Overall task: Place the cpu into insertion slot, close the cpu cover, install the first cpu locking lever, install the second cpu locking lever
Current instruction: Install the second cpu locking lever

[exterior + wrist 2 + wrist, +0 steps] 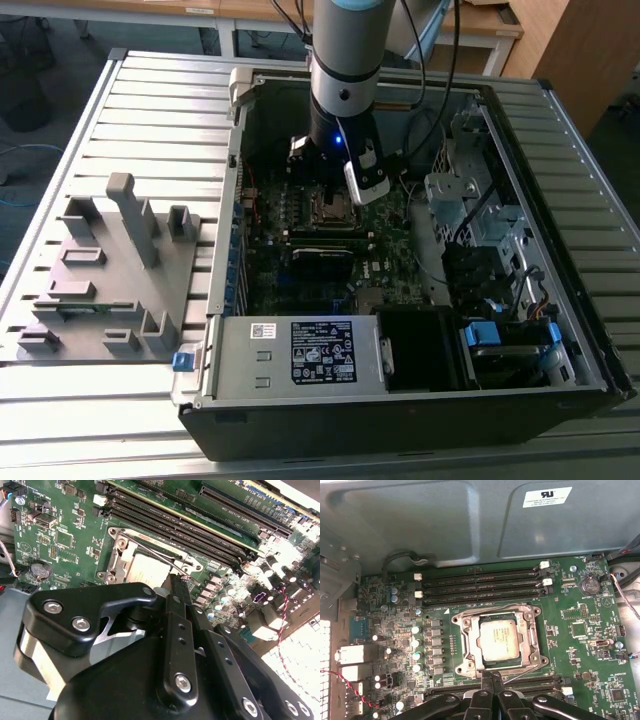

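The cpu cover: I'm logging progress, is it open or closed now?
Closed. In the first wrist view the cpu cover lies flat as a frame around the cpu, whose silver top shows through its cut-out.

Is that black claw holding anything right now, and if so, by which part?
Nothing is held. The black gripper is shut, its tips beside a thin silvery wire locking lever at the edge of the silvery square cpu cover.
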{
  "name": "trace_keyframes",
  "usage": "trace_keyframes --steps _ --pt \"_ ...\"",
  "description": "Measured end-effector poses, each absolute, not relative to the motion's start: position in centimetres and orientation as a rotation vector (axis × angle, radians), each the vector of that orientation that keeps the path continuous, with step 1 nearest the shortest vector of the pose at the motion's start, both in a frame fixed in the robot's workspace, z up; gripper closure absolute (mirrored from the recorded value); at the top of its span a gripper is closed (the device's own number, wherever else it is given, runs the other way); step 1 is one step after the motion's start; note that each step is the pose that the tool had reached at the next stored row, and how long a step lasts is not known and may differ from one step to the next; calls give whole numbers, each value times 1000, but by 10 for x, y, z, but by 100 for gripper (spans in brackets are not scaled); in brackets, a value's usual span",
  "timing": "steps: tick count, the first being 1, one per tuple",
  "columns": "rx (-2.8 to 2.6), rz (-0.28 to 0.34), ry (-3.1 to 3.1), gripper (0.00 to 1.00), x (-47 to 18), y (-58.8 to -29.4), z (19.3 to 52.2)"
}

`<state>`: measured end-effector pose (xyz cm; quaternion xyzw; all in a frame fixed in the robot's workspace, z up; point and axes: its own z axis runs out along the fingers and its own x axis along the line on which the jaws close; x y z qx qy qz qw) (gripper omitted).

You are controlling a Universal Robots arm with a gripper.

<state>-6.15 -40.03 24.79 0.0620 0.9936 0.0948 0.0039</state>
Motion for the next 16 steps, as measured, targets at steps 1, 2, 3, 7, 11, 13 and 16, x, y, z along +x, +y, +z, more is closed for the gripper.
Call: trace_keyframes --steps 1,2,3,7,11,13,16 --pt "194 297 3113 90 -62 -400 248" --pt "194 297 3113 90 -62 -401 248" --pt "194 297 3114 90 -62 -401 248" --pt "195 297 3113 90 -62 -402 247" --pt "194 297 3113 90 -62 -403 247" --pt "194 297 3113 90 -63 -404 247" --pt "194 297 3113 90 -63 -405 246"
